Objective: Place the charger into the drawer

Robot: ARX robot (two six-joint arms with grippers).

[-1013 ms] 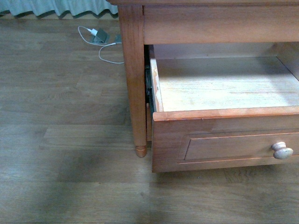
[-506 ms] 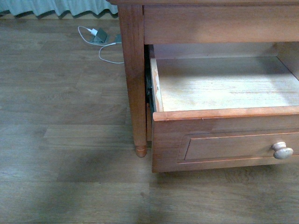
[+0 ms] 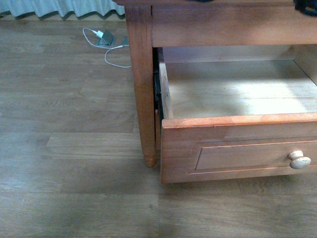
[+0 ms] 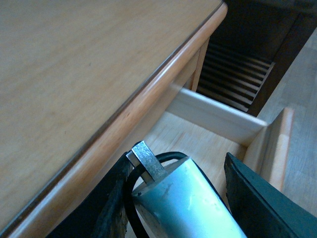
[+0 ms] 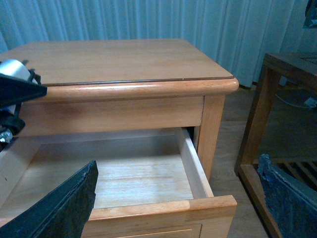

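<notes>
The left claw point(image 4: 178, 167) pinches the charger point(image 4: 184, 208) between its two dark fingers point(image 4: 111, 210). The charger is a pale grey-white brick with metal prongs point(image 4: 148, 159) at its end and a black cord point(image 4: 130, 198) looped around it. It hangs in the air beside the rounded edge of the bench point(image 5: 124, 59), over the open drawer point(image 3: 233, 120), and it does not touch the drawer bottom. The right claw point(image 5: 178, 163) is spread wide with nothing between its fingers, and it faces the open drawer from the front. In the front view the drawer is pulled out and fills the right half of the frame. Its pale wood bottom point(image 3: 237, 89) is bare there, and the round pale knob point(image 3: 299, 159) sits at the lower right of the panel front. The bench leg point(image 3: 143, 89) stands just beside the drawer's side. At the upper left of that frame a thin white cable point(image 3: 106, 40) with a small plug lies on the wooden floor point(image 3: 74, 173), well apart from the drawer. A pale curtain point(image 5: 148, 20) hangs behind the bench.
</notes>
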